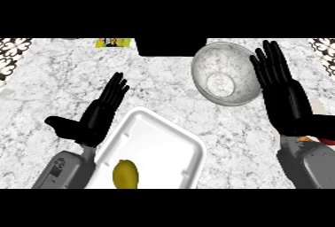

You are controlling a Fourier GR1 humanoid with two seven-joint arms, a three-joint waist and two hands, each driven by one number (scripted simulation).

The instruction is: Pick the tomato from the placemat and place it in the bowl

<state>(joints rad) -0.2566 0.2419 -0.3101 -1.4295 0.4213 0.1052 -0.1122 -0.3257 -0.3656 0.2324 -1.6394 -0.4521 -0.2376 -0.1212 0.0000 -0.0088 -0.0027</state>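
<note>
Bowl (226, 74) sits beside the right hand (288, 99), fingers straight, empty; left hand (91, 122) likewise.

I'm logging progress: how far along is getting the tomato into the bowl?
Nothing looks done: the bowl holds nothing. Nothing is in hand: the left hand and right hand are both open, the right one beside the bowl. The whole pick and place is left. A red sliver by the right wrist may be the tomato; I cannot tell. The tray holds only a yellow fruit.
</note>
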